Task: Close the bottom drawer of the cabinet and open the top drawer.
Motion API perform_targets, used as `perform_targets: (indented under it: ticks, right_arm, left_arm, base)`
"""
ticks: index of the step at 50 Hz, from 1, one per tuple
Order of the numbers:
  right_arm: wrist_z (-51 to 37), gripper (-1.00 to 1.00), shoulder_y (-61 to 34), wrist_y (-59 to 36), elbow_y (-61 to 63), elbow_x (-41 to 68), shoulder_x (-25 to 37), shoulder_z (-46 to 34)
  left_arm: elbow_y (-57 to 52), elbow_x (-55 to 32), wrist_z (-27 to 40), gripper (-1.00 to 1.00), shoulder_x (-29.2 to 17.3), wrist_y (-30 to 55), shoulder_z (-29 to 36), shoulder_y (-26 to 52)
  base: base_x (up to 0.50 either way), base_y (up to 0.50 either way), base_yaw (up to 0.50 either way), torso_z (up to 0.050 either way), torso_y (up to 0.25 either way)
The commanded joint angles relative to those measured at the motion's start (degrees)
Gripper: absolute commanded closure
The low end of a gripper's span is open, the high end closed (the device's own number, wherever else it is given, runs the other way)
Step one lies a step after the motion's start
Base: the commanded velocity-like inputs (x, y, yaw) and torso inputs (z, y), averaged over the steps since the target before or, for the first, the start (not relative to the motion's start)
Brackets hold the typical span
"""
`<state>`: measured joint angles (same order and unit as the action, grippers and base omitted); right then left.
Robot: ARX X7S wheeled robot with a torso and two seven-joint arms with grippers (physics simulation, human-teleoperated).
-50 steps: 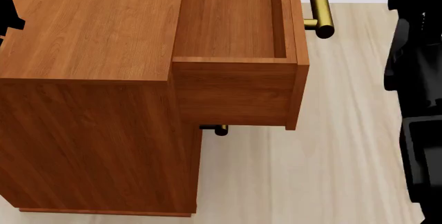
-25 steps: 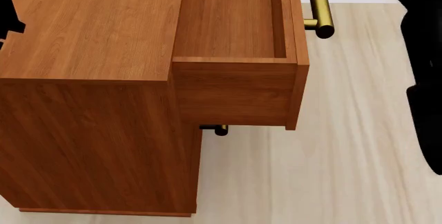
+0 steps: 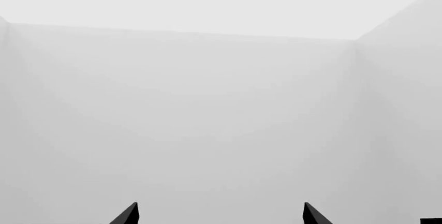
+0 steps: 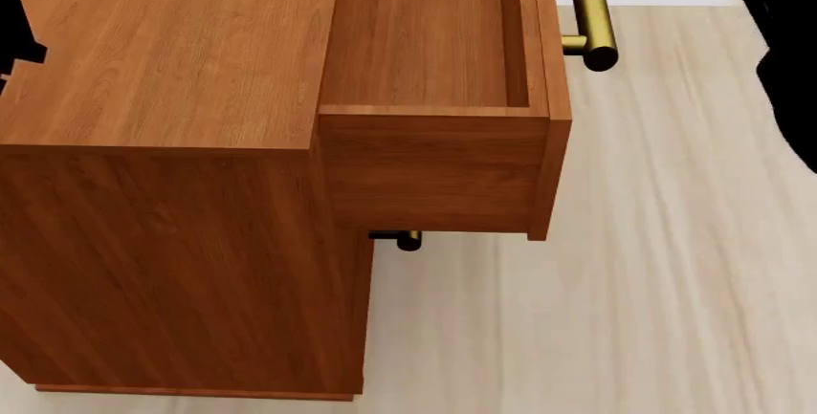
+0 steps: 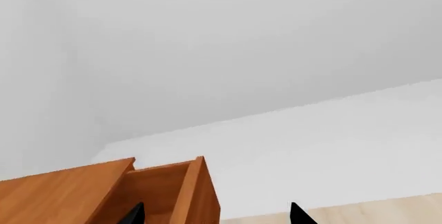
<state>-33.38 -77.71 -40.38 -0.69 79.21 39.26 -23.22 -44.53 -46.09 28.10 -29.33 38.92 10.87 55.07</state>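
Head view: cabinet (image 4: 166,146) fills the 9 o'clock side; top drawer (image 4: 434,98) stands pulled out toward 3 o'clock, hollow and bare inside; its brass handle (image 4: 585,12) sits at 1 o'clock
Bottom drawer: hidden under the top drawer; only a lower handle end (image 4: 406,239) peeks out at 6 o'clock of the drawer box
Floor (image 4: 638,290): pale planks
Left gripper (image 3: 219,216): fingertips spread apart, nothing between them, facing blank wall
Right gripper (image 5: 215,215): tips parted, holding nothing, near the open drawer's corner

You're seeing sharp, evenly lit renders with no glare or blur; the cabinet (image 4: 179,194) side is darker, its shadows soft and faint
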Motion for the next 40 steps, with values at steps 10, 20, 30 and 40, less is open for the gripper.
perform_targets:
  ticks: [10, 20, 30, 40]
  right_arm:
    - [16.4, -1.00, -22.5, -15.7, -13.1, -10.6, -3.5, -16.1]
    - [27.8, -1.00, -33.5, -19.1, -20.8, -18.4, -7.8, -25.3]
    - [37.4, -1.00, -39.4, -19.6, -26.8, -24.4, -12.7, -33.2]
    - [44.3, -1.00, -42.2, -18.7, -33.1, -29.3, -17.6, -39.5]
  left_arm:
    - [0.5, 0.8, -0.4, -1.00, -0.1, -0.9, 0.7, -0.4]
    - [0.8, 0.9, -0.5, -1.00, 0.0, -1.6, 0.7, -0.8]
    - [0.8, 0.7, -0.5, -1.00, -0.3, -2.1, 0.4, -1.2]
    - [1.4, 1.4, -1.1, -1.00, -0.4, -3.4, 0.4, -2.4]
  base:
    - [0.00, 0.00, 0.00, 0.000, 0.000]
    - [0.00, 0.00, 0.00, 0.000, 0.000]
    - [0.00, 0.00, 0.00, 0.000, 0.000]
    - [0.00, 0.00, 0.00, 0.000, 0.000]
